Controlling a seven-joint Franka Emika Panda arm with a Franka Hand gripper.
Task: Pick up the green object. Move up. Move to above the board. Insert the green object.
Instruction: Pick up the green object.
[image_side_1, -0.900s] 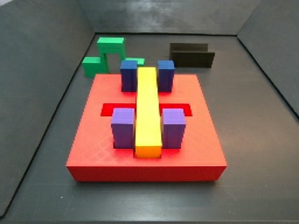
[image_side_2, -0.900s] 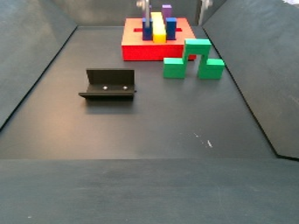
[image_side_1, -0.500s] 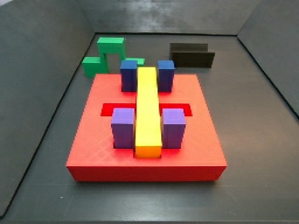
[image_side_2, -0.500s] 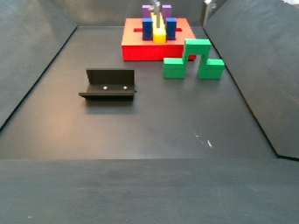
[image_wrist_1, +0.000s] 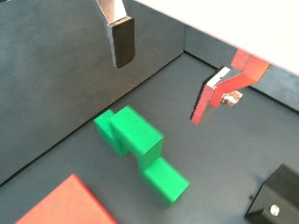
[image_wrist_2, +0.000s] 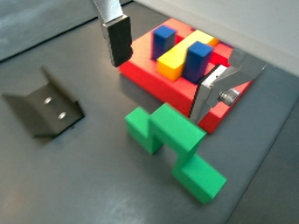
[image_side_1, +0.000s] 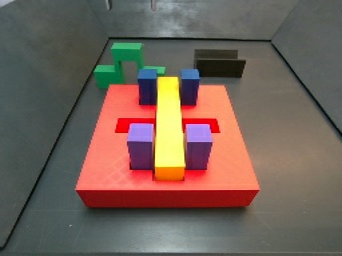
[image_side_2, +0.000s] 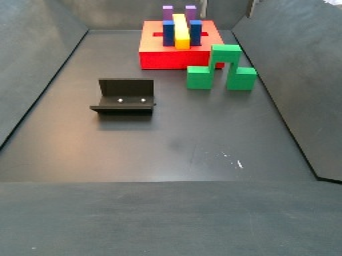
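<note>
Dark grey floor with grey walls carries the red board (image_side_1: 167, 170), which bears a yellow bar (image_side_1: 168, 125) flanked by blue blocks (image_side_1: 189, 84) at one end and purple blocks (image_side_1: 140, 145) at the other; the green object (image_side_1: 123, 65) lies on the floor just beside the board's blue-block end, and the fixture (image_side_2: 124, 97) stands well apart. In both wrist views the gripper (image_wrist_2: 163, 70) hangs above the green object (image_wrist_2: 173, 146) with its fingers (image_wrist_1: 121, 37) spread wide and nothing between them; the green object is untouched. The side views show little or nothing of the gripper.
</note>
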